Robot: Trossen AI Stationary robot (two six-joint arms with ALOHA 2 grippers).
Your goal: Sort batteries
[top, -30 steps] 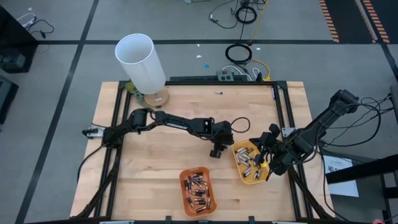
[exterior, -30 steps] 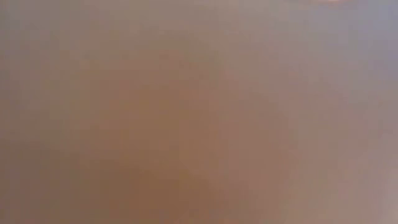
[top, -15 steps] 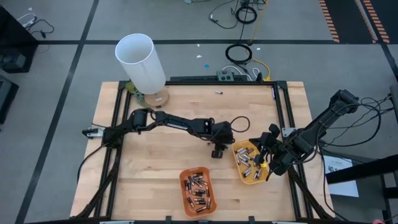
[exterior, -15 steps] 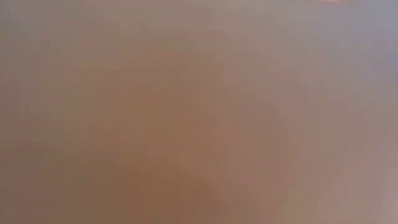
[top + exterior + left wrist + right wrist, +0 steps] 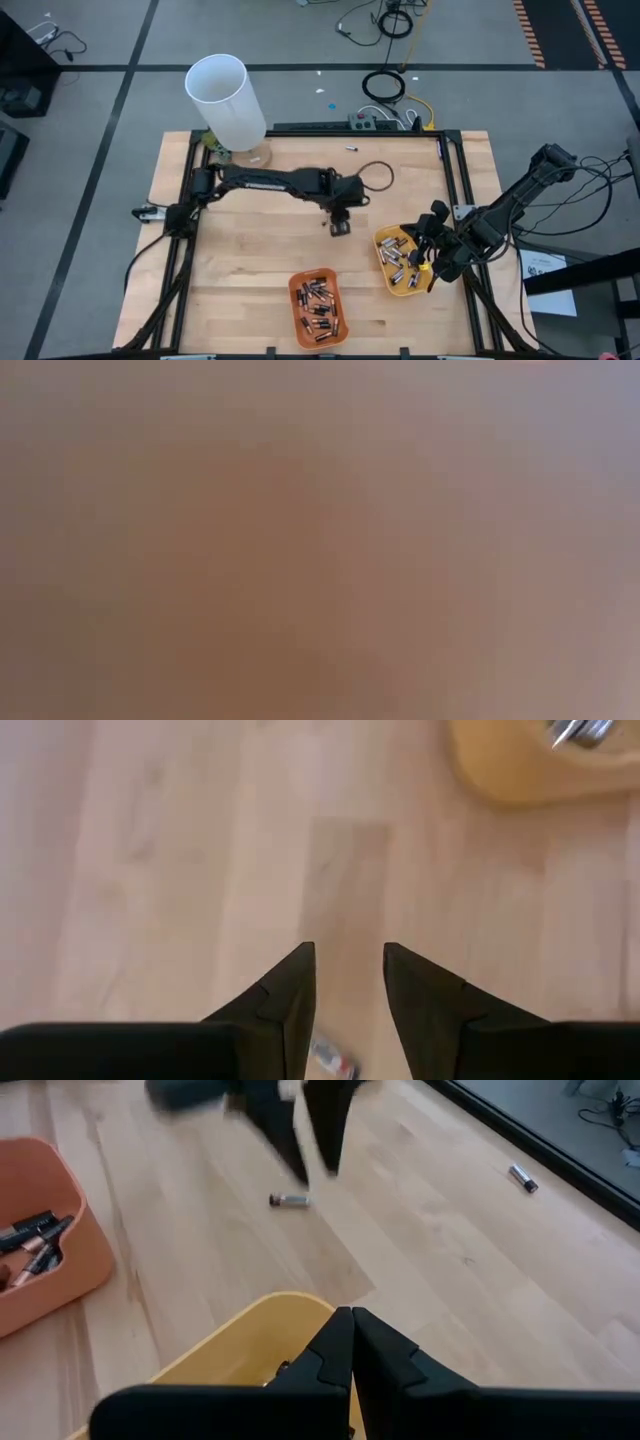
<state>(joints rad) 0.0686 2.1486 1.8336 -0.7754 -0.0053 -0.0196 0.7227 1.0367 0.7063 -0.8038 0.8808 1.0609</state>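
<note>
Batteries (tiny silvery and dark cylindrical cells) are mostly binned: silvery ones in the yellow plastic tray (image 5: 398, 262) at lower right, dark ones in the orange plastic tray (image 5: 317, 308) at bottom centre. One loose silvery cell (image 5: 291, 1200) is seen on the light wooden table (image 5: 250, 260) mid-frame. Left gripper (image 5: 338, 226) has been raised near the centre of the table; fingers are apart over that cell, nothing held (likely the next pick). Right gripper (image 5: 351, 1325) is pressed together, parked at the yellow tray. Low view is fully blurred. Another stray cell (image 5: 521, 1177) lies near the table's edge.
</note>
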